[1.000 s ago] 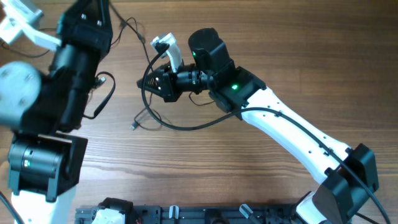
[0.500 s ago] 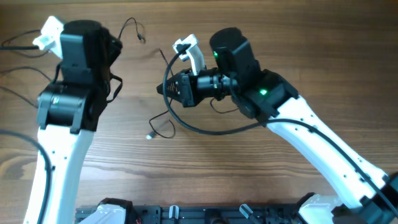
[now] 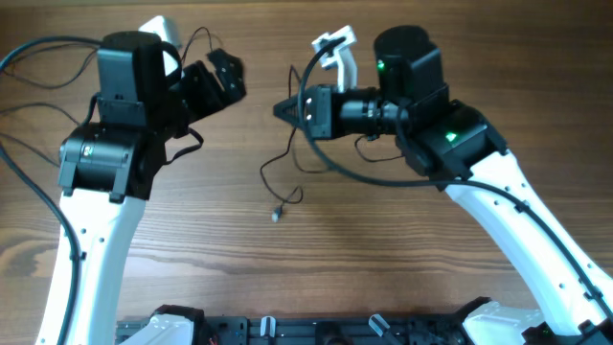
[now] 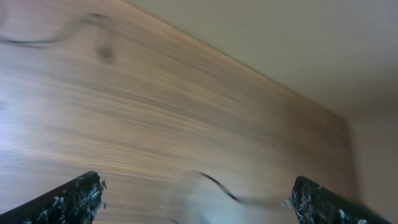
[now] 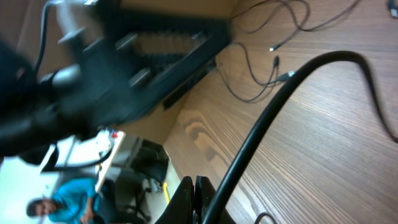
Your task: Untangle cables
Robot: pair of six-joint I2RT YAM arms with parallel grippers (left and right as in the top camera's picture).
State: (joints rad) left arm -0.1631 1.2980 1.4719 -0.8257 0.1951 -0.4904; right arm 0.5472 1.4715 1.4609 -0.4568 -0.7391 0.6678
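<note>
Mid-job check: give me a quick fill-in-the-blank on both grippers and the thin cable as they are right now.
1. The left gripper has its jaws standing wide ___.
2. The right gripper is ___.
3. In the overhead view, the thin cable trails away from the ___ gripper.
4. The plug end of that cable is ___ in colour.

Missing words: open; shut; right; silvery

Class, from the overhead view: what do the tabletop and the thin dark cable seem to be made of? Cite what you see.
The tabletop: wood or wood-look laminate, matte; brown streaked grain. The thin cable: probably plastic-sheathed wire, dark, bending in limp curves; its tip looks silvery, perhaps metal.
</note>
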